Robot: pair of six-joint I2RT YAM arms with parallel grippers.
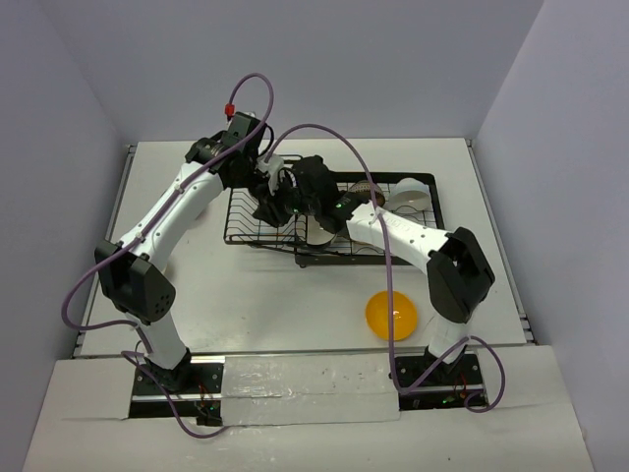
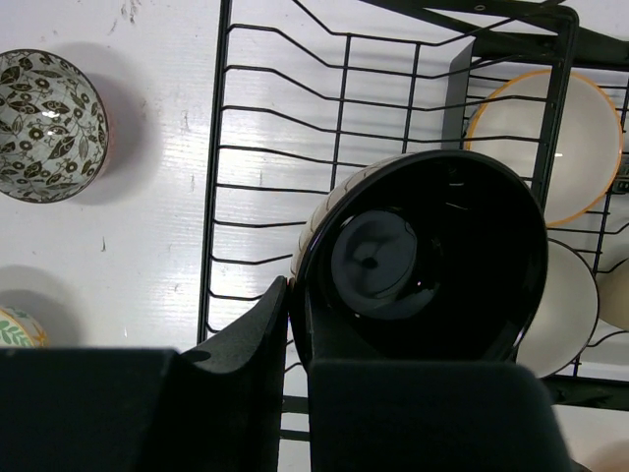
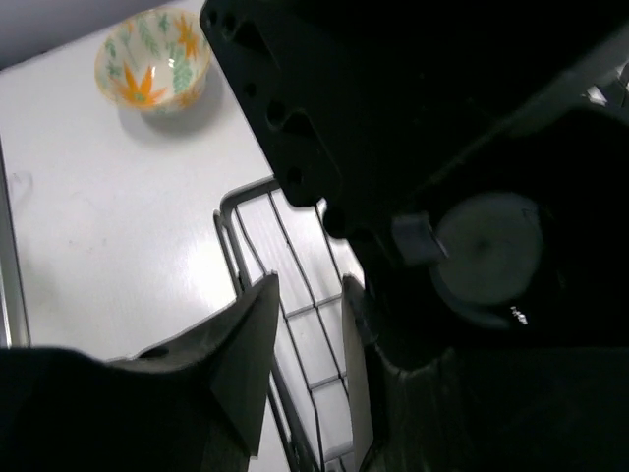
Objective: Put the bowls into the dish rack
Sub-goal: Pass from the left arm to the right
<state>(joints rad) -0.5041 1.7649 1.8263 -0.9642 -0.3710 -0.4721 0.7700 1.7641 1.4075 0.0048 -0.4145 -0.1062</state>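
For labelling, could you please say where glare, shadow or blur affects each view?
Top external: even, sharp, glint on the orange-yellow round bowl. Left wrist: glossy black round bowl mirrors light, fingers blurred. Right wrist: mostly dark, glare on white table.

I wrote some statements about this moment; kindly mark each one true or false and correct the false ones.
1. The left tool grips a black bowl by its rim. True.
2. The orange-yellow bowl lies inside the dish rack. False: it sits on the table, near the right arm's base.
3. The dish rack holds no bowls. False: a cream bowl with an orange rim and a white bowl lie in its basket section.
4. A leaf-patterned bowl stands on the table, outside the rack. True.
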